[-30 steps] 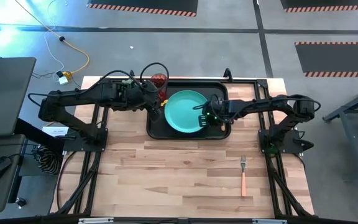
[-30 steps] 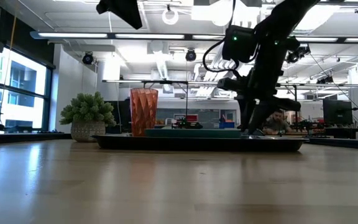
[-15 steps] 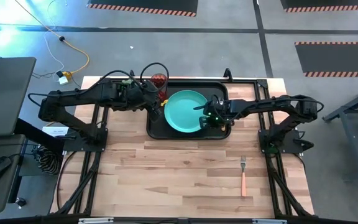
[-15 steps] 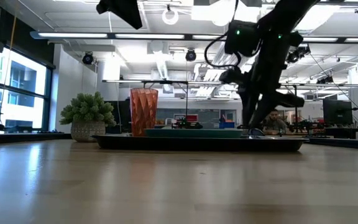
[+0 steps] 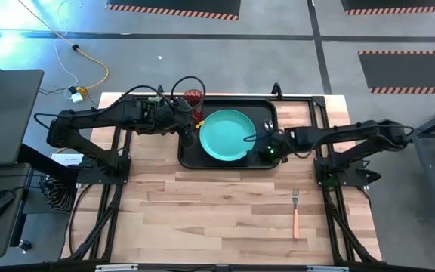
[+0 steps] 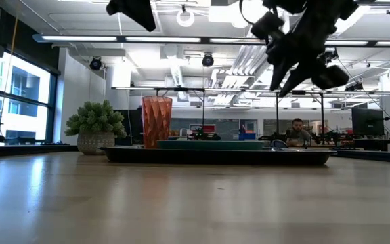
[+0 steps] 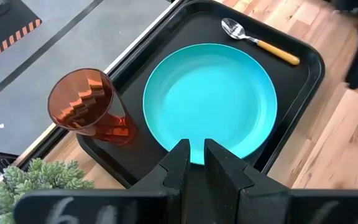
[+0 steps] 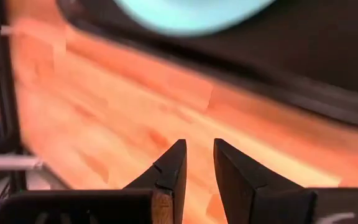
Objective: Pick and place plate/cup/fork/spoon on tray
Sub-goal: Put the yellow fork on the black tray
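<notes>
The black tray [image 5: 188, 155] lies at the table's far middle. On it are the teal plate [image 5: 223, 134], the red cup [image 5: 193, 97] upright at its far left corner, and the orange-handled spoon [image 7: 260, 42] flat along its right side. The fork [image 5: 296, 211] lies flat on the table, near right. My left gripper [image 7: 196, 152] hovers over the tray's left edge, shut but for a slit, empty. My right gripper [image 5: 266, 149] is above the tray's near right corner, high over it in the low view [image 6: 291, 74], narrowly open and empty [image 8: 201, 155].
A green spiky plant in a pot [image 6: 97, 126] stands just left of the tray, by the cup. Bare wooden table [image 5: 202, 219] spreads across the whole near half. A person [image 6: 298, 130] sits in the room behind.
My right gripper has risen from the tray's right part, where it stood low beside the plate, and has drawn back toward the table's right and near edges. It is now well above the tray. The plate, cup and tray have kept still.
</notes>
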Available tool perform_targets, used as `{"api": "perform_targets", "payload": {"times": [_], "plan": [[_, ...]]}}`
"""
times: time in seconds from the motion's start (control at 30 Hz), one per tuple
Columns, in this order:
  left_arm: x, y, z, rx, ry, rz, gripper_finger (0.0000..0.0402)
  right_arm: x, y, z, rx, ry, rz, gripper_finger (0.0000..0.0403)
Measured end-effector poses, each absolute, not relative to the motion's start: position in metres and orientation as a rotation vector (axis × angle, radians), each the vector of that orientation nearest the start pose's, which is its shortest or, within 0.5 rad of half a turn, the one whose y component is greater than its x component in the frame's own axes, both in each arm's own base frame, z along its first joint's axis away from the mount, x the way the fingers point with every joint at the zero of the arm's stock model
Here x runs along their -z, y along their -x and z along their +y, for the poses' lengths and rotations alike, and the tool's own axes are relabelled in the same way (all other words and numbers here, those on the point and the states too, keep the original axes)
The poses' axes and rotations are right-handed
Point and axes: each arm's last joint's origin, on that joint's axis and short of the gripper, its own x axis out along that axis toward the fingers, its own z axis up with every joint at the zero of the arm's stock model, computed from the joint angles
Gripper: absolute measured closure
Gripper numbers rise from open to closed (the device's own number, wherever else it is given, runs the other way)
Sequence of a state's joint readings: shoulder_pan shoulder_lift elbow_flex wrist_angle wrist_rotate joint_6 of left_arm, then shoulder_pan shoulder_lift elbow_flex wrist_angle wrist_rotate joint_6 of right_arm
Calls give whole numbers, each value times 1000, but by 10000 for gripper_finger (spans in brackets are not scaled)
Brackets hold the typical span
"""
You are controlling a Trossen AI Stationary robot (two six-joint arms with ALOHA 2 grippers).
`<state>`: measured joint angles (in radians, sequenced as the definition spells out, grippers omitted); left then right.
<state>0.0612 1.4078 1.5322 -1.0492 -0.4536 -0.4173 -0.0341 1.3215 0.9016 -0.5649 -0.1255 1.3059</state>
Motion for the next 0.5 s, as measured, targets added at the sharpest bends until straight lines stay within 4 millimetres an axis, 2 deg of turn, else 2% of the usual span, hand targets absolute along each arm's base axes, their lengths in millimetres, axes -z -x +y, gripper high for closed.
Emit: {"api": "perform_targets", "payload": {"times": [0.2,0.5], "plan": [[-379,-268,29,-650,182,803,362,-235,-252,23,499,-1324,998,331],[-379,-268,29,-633,150,815,362,-229,-234,63,656,-1414,1148,331]]}}
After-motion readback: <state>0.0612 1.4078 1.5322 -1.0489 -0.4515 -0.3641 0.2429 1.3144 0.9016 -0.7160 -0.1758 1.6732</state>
